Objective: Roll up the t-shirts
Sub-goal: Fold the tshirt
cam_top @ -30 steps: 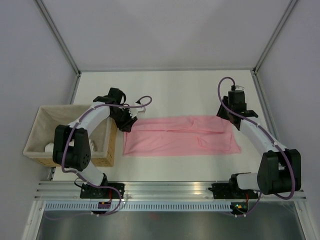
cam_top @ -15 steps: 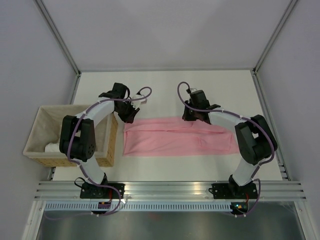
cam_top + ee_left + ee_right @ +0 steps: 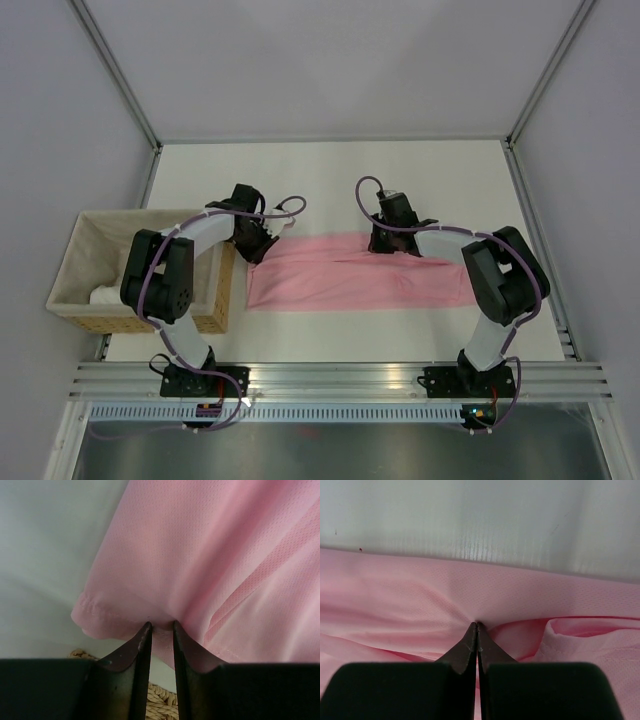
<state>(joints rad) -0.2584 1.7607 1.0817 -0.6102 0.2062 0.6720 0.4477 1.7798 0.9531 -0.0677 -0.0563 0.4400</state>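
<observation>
item: t-shirt [image 3: 360, 272], light pink, one piece. it is lying flat on the table [image 3: 400, 180], stretched lengthwise away from the wicker basket [image 3: 110, 213], with its nearest short end just beside the basket wall. no part of it is sitting rolled yet.

item: left gripper [image 3: 262, 240]. it is working at the shirt corner closest to the basket, on the far long edge. in the left wrist view, the left gripper [image 3: 159, 627] is over the hemmed cloth [image 3: 200, 555] but not clamping it, with a narrow gap between the two fingers. basket weave [image 3: 160, 702] is showing just below.

item: right gripper [image 3: 385, 240]. it is sitting on the same far edge, well apart from the basket, about midway along the shirt. in the right wrist view, the right gripper [image 3: 477, 625] is pressing its fingertips fully together, and the cloth [image 3: 395, 595] is puckering into them, so it is reading as pinched on the fabric.

change noted: a second ago the right arm was standing over the shirt end farthest from the basket. it has since been swinging basketward to the mid edge and is now down on the cloth. the left gripper has been shifting from just off the corner onto it.

bearing on task: both grippers are now appearing set along one long edge. this is looking like preparation for a lengthwise fold or narrowing, with the rolling itself not yet beginning.
</observation>
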